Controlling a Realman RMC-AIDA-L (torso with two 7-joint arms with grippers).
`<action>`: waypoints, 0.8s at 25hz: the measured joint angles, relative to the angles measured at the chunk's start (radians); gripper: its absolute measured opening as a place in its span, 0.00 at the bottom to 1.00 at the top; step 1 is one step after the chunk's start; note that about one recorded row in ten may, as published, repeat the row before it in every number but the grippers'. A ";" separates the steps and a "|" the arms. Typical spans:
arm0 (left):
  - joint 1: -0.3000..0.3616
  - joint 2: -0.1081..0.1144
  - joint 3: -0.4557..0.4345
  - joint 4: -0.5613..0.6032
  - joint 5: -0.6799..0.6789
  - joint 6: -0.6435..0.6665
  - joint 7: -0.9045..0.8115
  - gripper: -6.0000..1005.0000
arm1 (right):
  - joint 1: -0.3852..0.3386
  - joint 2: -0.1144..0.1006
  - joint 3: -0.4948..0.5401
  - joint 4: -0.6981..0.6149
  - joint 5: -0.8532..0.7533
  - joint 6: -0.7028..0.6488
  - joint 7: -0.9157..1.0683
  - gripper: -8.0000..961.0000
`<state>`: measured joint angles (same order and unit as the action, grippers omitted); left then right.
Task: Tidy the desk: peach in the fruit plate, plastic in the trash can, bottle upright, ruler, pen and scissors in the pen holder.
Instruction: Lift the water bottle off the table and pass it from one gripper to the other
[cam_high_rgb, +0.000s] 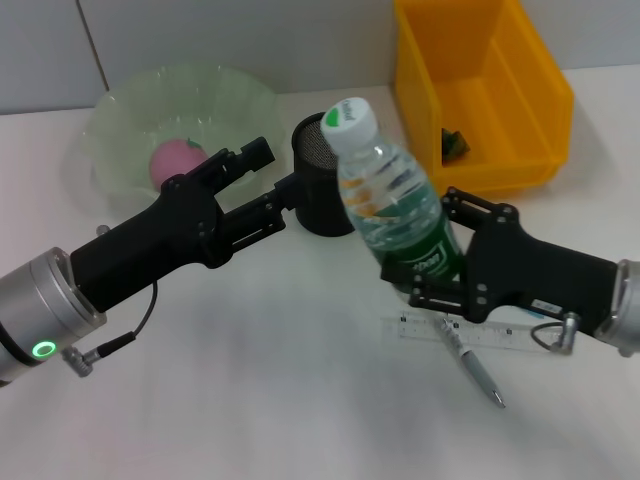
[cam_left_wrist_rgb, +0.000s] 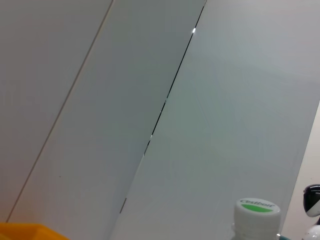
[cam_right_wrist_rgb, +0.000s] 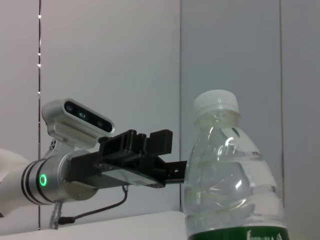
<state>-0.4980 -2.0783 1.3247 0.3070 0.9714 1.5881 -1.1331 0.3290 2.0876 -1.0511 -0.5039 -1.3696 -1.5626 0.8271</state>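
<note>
The right gripper (cam_high_rgb: 432, 272) has its jaws closed on the lower part of the bottle (cam_high_rgb: 390, 200), which stands upright. The left gripper (cam_high_rgb: 285, 190) reaches beside the black pen holder (cam_high_rgb: 322, 195); its jaws are open. The ruler (cam_high_rgb: 455, 330) and pen (cam_high_rgb: 472, 362) lie on the counter (cam_high_rgb: 250, 400). The peach (cam_high_rgb: 178, 160) sits in the plate (cam_high_rgb: 130, 120).

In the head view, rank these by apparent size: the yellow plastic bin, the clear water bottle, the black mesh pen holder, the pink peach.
1. Yellow plastic bin.
2. Clear water bottle, though it stands nearer the camera, which enlarges it.
3. Black mesh pen holder, partly hidden behind the bottle.
4. Pink peach, clearly smallest.
</note>
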 joint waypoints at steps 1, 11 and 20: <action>-0.001 0.000 0.000 -0.003 0.000 0.001 0.002 0.81 | 0.013 0.000 0.000 0.018 0.000 0.002 -0.002 0.81; -0.004 0.000 0.001 -0.012 -0.001 0.028 0.008 0.81 | 0.116 0.000 0.000 0.165 0.001 0.028 -0.054 0.81; -0.008 -0.001 0.001 -0.023 -0.016 0.039 0.005 0.79 | 0.189 0.003 -0.001 0.278 0.001 0.040 -0.106 0.81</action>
<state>-0.5057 -2.0795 1.3253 0.2843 0.9557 1.6266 -1.1286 0.5181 2.0906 -1.0524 -0.2264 -1.3681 -1.5221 0.7208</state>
